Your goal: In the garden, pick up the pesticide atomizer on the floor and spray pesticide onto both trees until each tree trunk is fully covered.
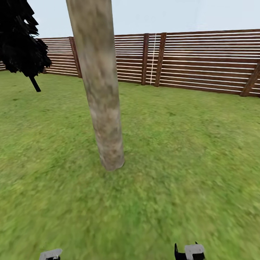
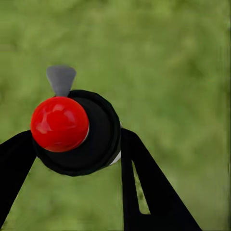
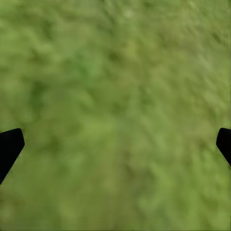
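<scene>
— How far along would you say it is?

— The pick-up looks done. In the left wrist view the left gripper [image 2: 72,159] has its two black fingers [image 2: 154,187] pinched on either side of the pesticide atomizer [image 2: 79,132], a round black body with a glossy red ball cap and a small grey nozzle tab sticking out beyond it. Lawn lies blurred beneath it, so it is off the ground.

— And the spraying?

— Not begun, by my reading. The thick, pale grey-beige mottled tree trunk [image 1: 99,83] stands left of centre in the head view, rising out of the top edge, and I see no whitish specks on it or in the air. One trunk is in sight, and both are still to be covered.

— The other arm?

— The right gripper [image 3: 115,144] is spread wide — just two black fingertips at the side edges of its wrist view, with only green grass lawn [image 3: 115,96] between them. It holds nothing.

— Anything else around?

— A brown horizontal-slat wooden fence [image 1: 202,61] runs across the upper frame, and a black cypress-like tree [image 1: 20,39] sits in the upper left corner.
</scene>
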Available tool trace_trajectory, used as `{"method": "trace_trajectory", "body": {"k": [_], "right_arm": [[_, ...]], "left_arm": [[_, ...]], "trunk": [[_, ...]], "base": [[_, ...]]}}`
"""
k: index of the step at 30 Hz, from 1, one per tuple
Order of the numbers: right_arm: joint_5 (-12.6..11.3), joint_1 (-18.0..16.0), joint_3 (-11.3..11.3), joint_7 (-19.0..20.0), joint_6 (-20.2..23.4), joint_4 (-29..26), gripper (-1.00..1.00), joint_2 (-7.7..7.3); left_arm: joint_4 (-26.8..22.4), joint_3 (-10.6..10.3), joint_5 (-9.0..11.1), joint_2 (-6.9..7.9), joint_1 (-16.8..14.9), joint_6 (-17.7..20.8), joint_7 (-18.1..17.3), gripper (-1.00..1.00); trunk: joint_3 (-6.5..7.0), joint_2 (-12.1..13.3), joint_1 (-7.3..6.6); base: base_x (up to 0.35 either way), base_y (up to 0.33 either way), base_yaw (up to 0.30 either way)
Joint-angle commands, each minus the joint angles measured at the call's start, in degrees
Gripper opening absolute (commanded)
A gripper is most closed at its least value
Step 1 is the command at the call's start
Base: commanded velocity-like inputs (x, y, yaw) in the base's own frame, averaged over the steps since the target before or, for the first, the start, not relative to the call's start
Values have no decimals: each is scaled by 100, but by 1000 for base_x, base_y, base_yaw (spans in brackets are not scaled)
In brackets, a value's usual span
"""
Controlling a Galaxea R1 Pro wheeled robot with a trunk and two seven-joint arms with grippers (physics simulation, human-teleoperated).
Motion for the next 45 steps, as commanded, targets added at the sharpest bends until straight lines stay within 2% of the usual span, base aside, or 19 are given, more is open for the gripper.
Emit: {"method": "trace_trajectory", "body": {"k": [1,3,5,7,8,9,12,14,16,18,19,20,21,24,28,33,34,38,45], "right_arm": [[156,0,119,6,4,-189,100,-2],[475,5,279,29,24,-647,100,-3],[711,-17,334,380,129,-1024,100,2],[778,-77,348,1141,210,-1286,100,5],[798,-138,352,1785,294,-1483,100,8],[813,-211,356,2584,450,-1735,100,8],[849,-336,362,4114,796,-2297,100,6],[946,-585,363,5211,1053,-2443,100,-1],[1007,-806,363,5989,1224,-2486,100,-2],[1028,-884,363,6267,1276,-2493,100,-3],[1034,-897,363,6315,1283,-2489,100,-3],[1035,-900,364,6326,1286,-2487,100,-3],[1038,-903,368,6341,1288,-2476,100,-3],[1104,-905,431,6457,1290,-2452,100,-3],[1159,-905,972,6905,1290,-2478,100,7],[1167,-905,1090,6960,1290,-2483,100,177],[1168,-905,1163,6961,1290,-2483,-100,226],[1169,-905,1630,6963,1290,-2490,-100,309],[1169,-905,1724,6963,1290,-2492,-100,576]], "left_arm": [[-257,-101,-207,10,-45,20,-33,-100],[-751,-206,-600,31,-77,61,-58,-100],[-1072,-239,-1133,43,-91,79,-164,-100],[-1198,-246,-1713,41,-91,93,-515,-100],[-1301,-245,-2116,35,-119,159,-871,-100],[-1465,-242,-2577,15,-205,356,-1321,-100],[-2053,-269,-3448,-13,-292,1064,-2290,-100],[-2651,-280,-3854,-13,-305,1458,-3205,-100],[-3161,-289,-4026,19,-313,1885,-4080,-100],[-3576,-308,-4232,71,-384,2188,-4900,-100],[-3655,-309,-4433,78,-445,2243,-5181,-100],[-3674,-308,-4551,74,-469,2259,-5270,-100],[-3698,-304,-4841,54,-503,2293,-5381,-100],[-3708,-308,-5071,17,-518,2308,-5433,-100],[-3709,-313,-5335,-21,-520,2317,-5554,-100],[-3709,-315,-5446,-66,-521,2311,-5593,-100],[-3709,-317,-5467,-99,-521,2311,-5593,-100],[-3709,-319,-5722,-295,-521,2316,-5594,-100],[-3718,-319,-6142,-635,-521,2533,-5594,-100]], "trunk": [[-1,0,0],[-1,0,0],[-1,0,0],[-1,0,0],[-1,0,0],[-1,0,0],[-1,0,0],[-1,0,0],[-1,0,0],[-1,0,0],[-1,0,0],[-1,0,0],[-1,0,0],[-1,0,0],[-1,0,0],[-1,0,0],[-1,0,0],[-1,0,0],[-1,0,0]], "base": [[4,0,0],[2,0,0],[0,0,0],[0,0,0],[0,0,0],[0,0,0],[0,0,0],[0,0,0],[0,0,0],[0,0,0],[0,0,0],[0,0,0],[0,0,0],[0,0,0],[0,0,0],[0,0,0],[0,0,0],[0,0,0],[0,0,0]]}}
